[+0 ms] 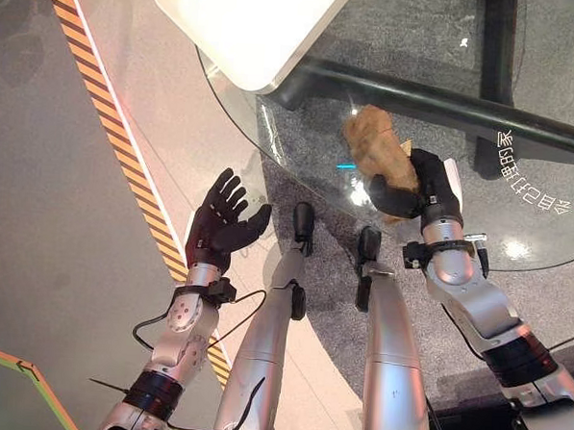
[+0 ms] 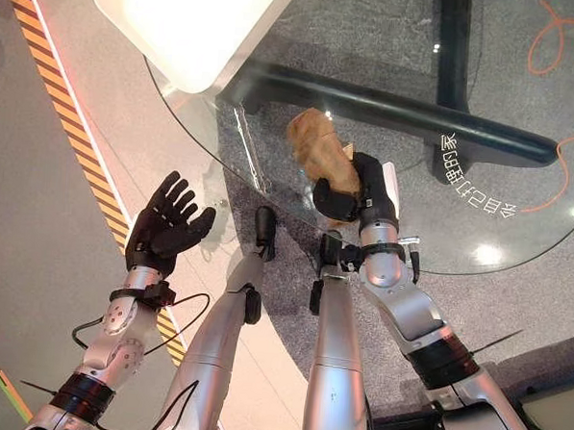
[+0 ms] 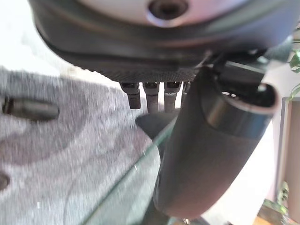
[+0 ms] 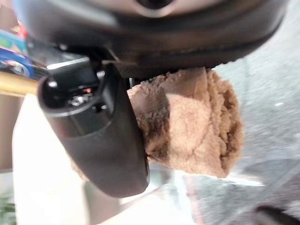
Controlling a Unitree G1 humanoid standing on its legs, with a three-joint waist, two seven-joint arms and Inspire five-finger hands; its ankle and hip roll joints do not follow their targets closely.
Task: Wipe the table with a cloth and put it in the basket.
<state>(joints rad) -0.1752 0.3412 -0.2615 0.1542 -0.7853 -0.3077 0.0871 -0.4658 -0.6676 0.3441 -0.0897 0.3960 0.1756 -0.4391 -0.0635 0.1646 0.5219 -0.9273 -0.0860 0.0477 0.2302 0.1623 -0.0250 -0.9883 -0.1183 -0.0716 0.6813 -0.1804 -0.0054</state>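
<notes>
Right hand [image 1: 425, 189] is curled round the bunched cloth [image 1: 377, 150] above the glass table [image 1: 519, 203]; its long axis runs away from the fingers; left hand [image 1: 219, 221] hangs spread, empty, off the edge.

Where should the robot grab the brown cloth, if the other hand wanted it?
Probably the free bunched end of the cloth, reached from the table's left side: the right hand is already curled round the near end. The left hand hangs open off the table.
</notes>
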